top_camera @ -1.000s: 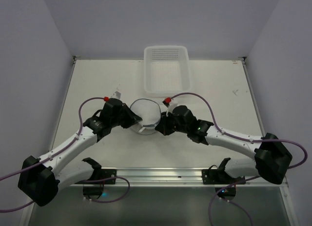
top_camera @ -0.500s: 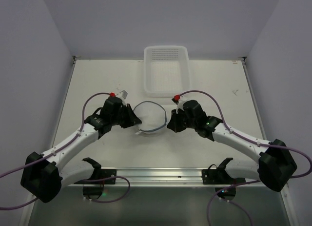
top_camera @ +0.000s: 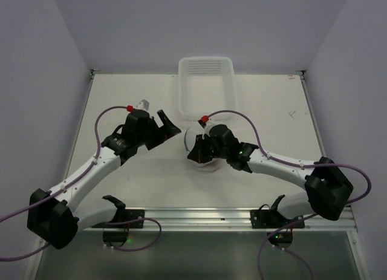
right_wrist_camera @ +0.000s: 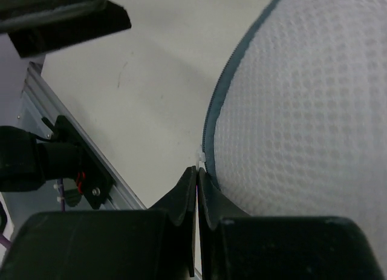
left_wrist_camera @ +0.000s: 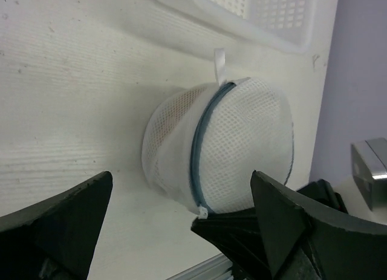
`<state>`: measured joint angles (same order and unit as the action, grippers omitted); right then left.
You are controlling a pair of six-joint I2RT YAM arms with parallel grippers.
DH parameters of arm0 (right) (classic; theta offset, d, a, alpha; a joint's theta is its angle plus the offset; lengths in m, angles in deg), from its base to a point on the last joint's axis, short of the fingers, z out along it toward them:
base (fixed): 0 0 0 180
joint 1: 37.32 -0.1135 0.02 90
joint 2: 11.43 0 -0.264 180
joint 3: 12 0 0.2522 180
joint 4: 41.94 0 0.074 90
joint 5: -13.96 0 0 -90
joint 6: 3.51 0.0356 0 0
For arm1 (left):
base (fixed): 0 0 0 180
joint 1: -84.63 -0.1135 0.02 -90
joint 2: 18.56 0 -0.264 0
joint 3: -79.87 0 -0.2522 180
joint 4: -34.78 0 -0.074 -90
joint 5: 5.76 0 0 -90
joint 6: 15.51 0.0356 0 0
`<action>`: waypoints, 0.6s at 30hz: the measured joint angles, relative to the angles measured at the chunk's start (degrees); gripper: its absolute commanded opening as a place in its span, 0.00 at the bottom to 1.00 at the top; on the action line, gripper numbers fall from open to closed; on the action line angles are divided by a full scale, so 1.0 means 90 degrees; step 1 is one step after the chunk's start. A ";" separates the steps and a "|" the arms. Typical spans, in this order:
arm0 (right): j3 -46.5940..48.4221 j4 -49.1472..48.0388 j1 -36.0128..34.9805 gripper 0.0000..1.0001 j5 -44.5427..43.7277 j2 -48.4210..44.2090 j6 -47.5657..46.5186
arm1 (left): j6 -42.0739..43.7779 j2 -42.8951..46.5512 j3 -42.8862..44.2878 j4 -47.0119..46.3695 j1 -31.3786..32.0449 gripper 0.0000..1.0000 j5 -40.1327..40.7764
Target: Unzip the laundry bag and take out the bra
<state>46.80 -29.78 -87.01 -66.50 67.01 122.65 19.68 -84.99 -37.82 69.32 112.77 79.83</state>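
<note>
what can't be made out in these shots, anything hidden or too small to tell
Bra: left wrist view, the laundry bag mesh shows no clear shape inside.
Zip rim: its far side is hidden behind the bag in both wrist views.
Top view: the right gripper covers most of the bag.
Zip pull: right wrist view, too small to tell whether the shut fingertips pinch it.

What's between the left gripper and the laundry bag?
Only bare table; the left wrist view shows the left gripper clear of the laundry bag.
</note>
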 measured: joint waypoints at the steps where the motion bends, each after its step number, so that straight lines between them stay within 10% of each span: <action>1: 0.0121 -0.0073 -0.0017 0.00 0.0007 0.0155 0.0044 | -0.0148 0.0248 -0.0104 -0.0015 0.0000 1.00 0.0053; 12: 0.0447 -0.0350 -0.0075 0.00 0.0056 0.0588 0.0155 | -0.0940 0.0124 -0.1117 -0.0838 0.0168 0.91 -0.0284; 18: 0.0447 -0.0306 -0.0075 0.00 0.0051 0.0532 0.0151 | -0.0950 -0.0228 -0.1117 -0.1413 0.0250 0.54 -0.0457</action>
<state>50.82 -32.54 -87.69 -66.04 71.80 124.01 11.14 -87.05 -47.87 56.60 115.02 75.72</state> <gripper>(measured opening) 0.007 0.651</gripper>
